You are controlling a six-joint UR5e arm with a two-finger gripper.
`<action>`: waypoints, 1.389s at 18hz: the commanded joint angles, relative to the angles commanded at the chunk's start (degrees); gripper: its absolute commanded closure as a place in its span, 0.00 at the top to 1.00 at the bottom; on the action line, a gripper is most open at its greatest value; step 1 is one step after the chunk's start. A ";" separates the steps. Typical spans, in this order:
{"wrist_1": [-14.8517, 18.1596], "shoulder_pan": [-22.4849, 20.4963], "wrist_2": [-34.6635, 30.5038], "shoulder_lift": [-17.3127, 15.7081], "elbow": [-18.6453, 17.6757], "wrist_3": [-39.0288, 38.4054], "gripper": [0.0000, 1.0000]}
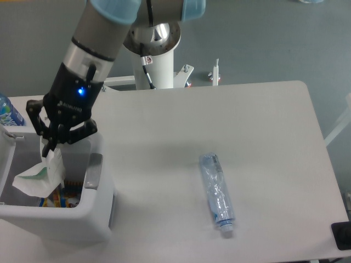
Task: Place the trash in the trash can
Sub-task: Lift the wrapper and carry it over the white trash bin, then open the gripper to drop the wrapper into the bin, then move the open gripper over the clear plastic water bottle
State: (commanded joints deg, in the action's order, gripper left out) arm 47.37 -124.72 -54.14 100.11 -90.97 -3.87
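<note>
The jaws are pinching the top edge of the crumpled carton, which is hanging limp inside the trash can: light, soft, easily dropped. The crushed bottle is lying on the desk, slippery; gripping across its middle looks best.

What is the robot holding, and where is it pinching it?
The gripper pinches the crumpled white paper carton by its top edge; the rest hangs down over the open trash can.
</note>
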 joint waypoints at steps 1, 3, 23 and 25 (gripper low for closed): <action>0.09 0.00 0.00 0.26 0.00 0.09 0.11; 0.00 -0.09 0.00 0.53 0.26 0.27 0.35; 0.70 -13.00 -9.47 1.40 11.42 0.79 1.00; 0.88 -13.53 -13.08 3.07 13.00 1.06 1.00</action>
State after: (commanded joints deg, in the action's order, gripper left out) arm 48.25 -138.25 -67.22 103.18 -77.97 -2.81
